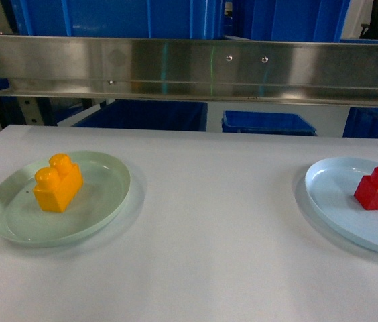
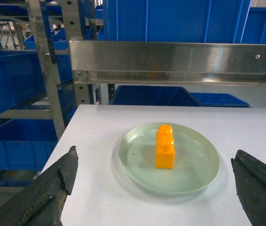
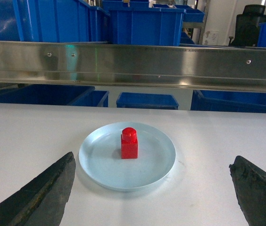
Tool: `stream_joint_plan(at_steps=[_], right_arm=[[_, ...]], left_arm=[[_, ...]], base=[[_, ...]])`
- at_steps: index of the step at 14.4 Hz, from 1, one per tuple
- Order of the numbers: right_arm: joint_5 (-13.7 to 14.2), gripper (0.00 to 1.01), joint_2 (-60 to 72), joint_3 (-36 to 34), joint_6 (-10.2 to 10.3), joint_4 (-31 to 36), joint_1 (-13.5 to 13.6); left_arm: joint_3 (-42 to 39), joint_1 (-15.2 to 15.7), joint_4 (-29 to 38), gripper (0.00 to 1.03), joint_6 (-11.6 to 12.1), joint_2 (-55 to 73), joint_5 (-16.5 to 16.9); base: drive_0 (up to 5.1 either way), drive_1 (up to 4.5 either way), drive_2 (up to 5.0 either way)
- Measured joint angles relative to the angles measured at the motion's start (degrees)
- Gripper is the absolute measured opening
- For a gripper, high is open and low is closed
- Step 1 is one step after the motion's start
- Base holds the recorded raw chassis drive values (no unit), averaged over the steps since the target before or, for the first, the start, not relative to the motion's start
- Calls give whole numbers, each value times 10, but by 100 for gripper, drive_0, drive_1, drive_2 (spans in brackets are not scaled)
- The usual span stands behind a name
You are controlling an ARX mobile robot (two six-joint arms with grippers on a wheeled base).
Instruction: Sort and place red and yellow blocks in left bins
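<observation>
Nothing is sorted yet: the yellow brick [image 1: 57,182] and red cube [image 1: 376,188] sit on plates [image 1: 112,201], both end effectors [image 2: 154,188] [image 3: 152,188] gaping, empty.

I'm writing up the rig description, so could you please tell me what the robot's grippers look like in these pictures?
Only the fingers show, in the wrist views. The left gripper has two dark, near-black fingers with a rough, matte, worn-looking surface, broad and tapering to blunt tips. The right gripper looks the same: dark textured fingers. No cables, markings or arm links are visible.
</observation>
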Motion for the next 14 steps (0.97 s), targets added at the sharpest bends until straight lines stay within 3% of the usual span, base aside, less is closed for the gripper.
stream_joint_plan(at_steps=[13, 14], right_arm=[[0, 98, 1, 0, 0, -1, -1], [-25, 98, 50, 13, 14, 20, -8]], left_arm=[[2, 1, -9, 98, -3, 4, 3], [21, -7, -12, 98, -9, 42, 14]], base=[[0, 0, 0], [0, 0, 0]])
